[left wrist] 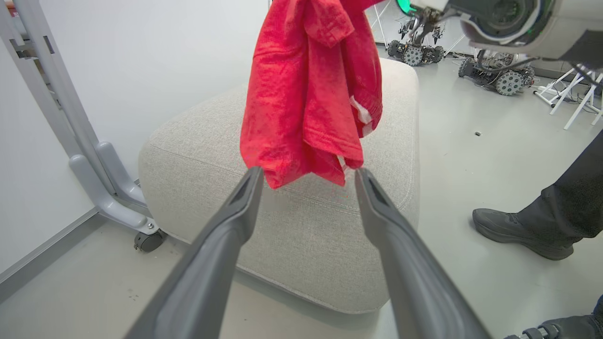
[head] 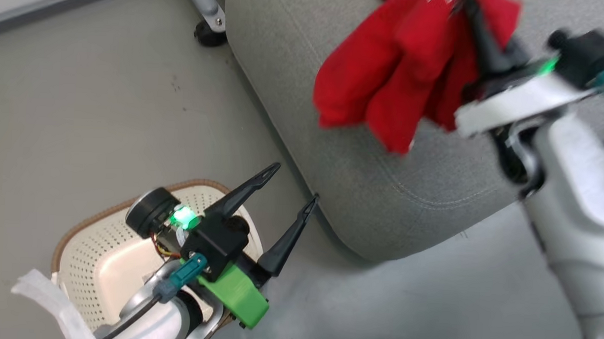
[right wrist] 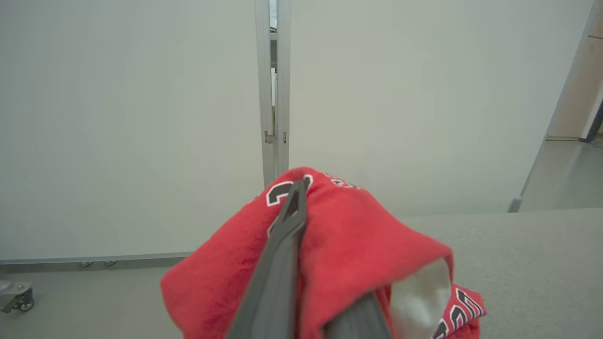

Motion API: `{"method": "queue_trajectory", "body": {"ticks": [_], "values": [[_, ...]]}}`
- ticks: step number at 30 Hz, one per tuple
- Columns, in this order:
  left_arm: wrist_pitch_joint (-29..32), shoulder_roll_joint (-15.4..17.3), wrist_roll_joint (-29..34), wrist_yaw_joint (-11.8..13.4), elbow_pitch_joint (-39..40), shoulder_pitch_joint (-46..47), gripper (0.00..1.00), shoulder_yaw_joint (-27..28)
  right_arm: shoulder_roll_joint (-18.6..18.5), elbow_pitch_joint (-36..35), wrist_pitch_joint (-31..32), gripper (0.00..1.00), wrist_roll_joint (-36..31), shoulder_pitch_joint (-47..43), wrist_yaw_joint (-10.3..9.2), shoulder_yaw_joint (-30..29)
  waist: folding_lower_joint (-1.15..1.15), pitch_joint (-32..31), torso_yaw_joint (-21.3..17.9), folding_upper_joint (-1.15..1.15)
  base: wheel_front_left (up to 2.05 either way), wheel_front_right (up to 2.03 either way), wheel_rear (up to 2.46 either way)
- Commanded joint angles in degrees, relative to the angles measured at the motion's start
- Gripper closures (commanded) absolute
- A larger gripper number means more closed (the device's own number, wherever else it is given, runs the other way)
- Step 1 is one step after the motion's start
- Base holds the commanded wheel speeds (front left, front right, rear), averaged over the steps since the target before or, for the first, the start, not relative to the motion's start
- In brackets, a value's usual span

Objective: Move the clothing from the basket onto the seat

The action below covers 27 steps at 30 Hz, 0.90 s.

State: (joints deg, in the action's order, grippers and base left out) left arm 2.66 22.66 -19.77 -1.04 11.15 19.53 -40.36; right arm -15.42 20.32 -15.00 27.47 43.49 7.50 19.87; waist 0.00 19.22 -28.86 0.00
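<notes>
The right gripper [head: 467, 8] has its jaws pinched on a bunched fold of the clothing [head: 388, 71], one dark finger lying along the top of the red fabric so that the thin, slippery cloth drapes to either side instead of sliding out. Held from that high point, the garment hangs in long loose folds over the seat [head: 334, 140], above the cushion's near part. The right arm is blurred in the head view, and the lowest hem may or may not be brushing the grey weave. The lift looks chosen to carry the trailing ends past the cushion's rounded edge before a release. The left gripper [head: 296, 182] waits low with its jaws spread wide and holding nothing, above the basket [head: 90, 221], which sits on the floor [head: 106, 105] just beside the seat's corner, well placed for another reach. A person's shoe [left wrist: 513, 230] stands on the floor near the seat.
</notes>
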Motion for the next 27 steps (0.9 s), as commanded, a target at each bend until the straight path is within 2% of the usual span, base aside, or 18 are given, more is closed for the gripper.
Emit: {"method": "queue_trajectory", "body": {"ticks": [1, 8, 15, 19, 26, 27], "values": [[0.20, 0.42, 0.99, -0.59, 0.42, 2.05, 0.00, 0.07, -1.05, -0.68, -0.25, 1.00, -0.73, 3.49, -0.01, -1.87, 0.00, 4.64, 2.54, 0.00, 0.00, 0.00, 0.00], [0.73, 0.45, 2.82, -2.03, 1.10, 6.64, 0.00, -0.75, -8.01, 1.21, -0.22, 1.00, -2.08, 15.53, -0.02, -8.27, 0.00, 9.90, 6.57, 0.00, 0.00, 0.00, 0.00], [1.71, 0.75, 4.80, -3.11, 2.25, 10.95, 0.00, -1.54, -14.33, 11.40, -0.20, 1.00, -2.46, 24.56, -0.02, -10.65, 0.00, 16.20, 9.68, 0.00, 0.00, 0.00, 0.00], [1.90, 0.46, 5.24, -3.50, 2.33, 12.62, 0.00, -2.14, -15.17, 18.39, -0.21, 1.00, -0.84, 25.43, -0.02, -11.19, 0.00, 19.15, 10.68, 0.00, 0.00, 0.00, 0.00], [1.60, 0.37, 5.59, -3.98, 1.63, 13.82, 0.00, -3.34, -13.03, 26.03, -0.21, 1.00, 0.86, 21.76, -0.02, -12.17, 0.00, 21.22, 10.84, 0.00, 0.00, 0.00, 0.00], [1.51, 0.36, 5.56, -4.03, 1.50, 13.92, 0.00, -3.41, -12.66, 26.63, -0.21, 0.79, 1.15, 21.00, -0.02, -12.48, 0.00, 21.20, 10.82, 0.00, 0.00, 0.00, 0.00]]}}
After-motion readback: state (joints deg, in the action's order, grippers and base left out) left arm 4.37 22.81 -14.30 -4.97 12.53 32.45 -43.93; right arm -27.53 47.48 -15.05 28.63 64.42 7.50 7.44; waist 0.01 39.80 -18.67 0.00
